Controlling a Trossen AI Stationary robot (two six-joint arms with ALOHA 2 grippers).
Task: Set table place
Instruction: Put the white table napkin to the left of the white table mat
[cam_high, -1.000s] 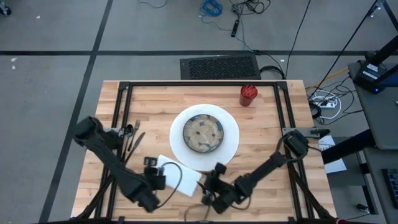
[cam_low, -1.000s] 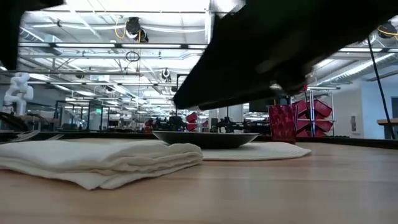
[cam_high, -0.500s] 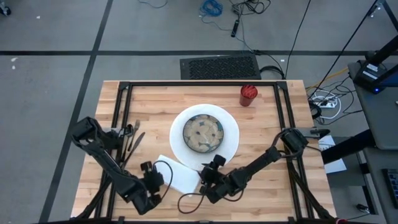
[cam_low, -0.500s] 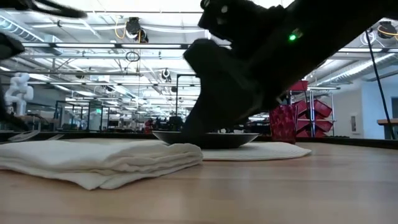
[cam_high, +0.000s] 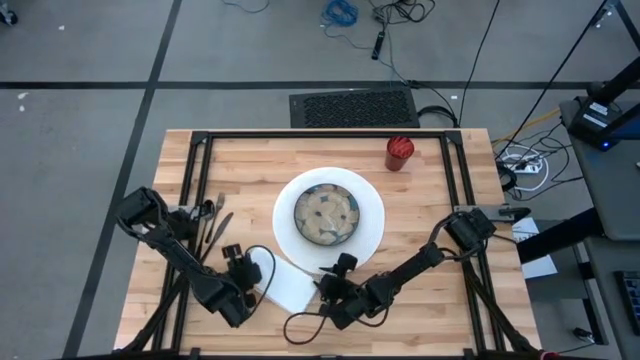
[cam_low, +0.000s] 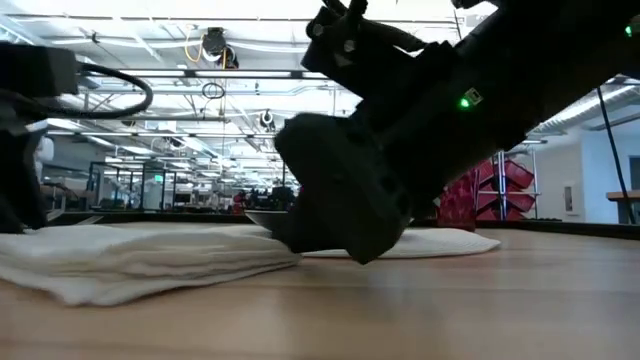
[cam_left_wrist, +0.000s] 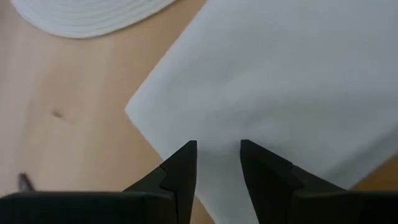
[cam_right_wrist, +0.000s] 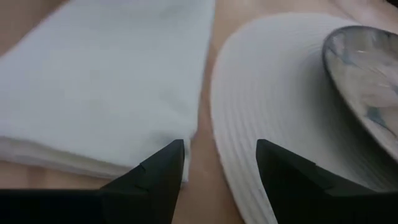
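The table (cam_high: 420, 210), a rigid butcher-block top in a black tube frame, fills the workspace beneath both arms and serves as a fixed, hard support; it is not a thing to be gripped, and anything pressed against it will not give. On it lie a round white placemat (cam_high: 372, 222) carrying a patterned plate (cam_high: 327, 213), and just beside the mat a folded white napkin (cam_high: 288, 285), judged soft, light and liable to unfold or slide, so best pinched at a folded edge. The left gripper (cam_left_wrist: 217, 163) hangs over the napkin with fingers narrowly spread, and the right gripper (cam_right_wrist: 219, 163), fingers apart and empty, straddles the gap between napkin and placemat.
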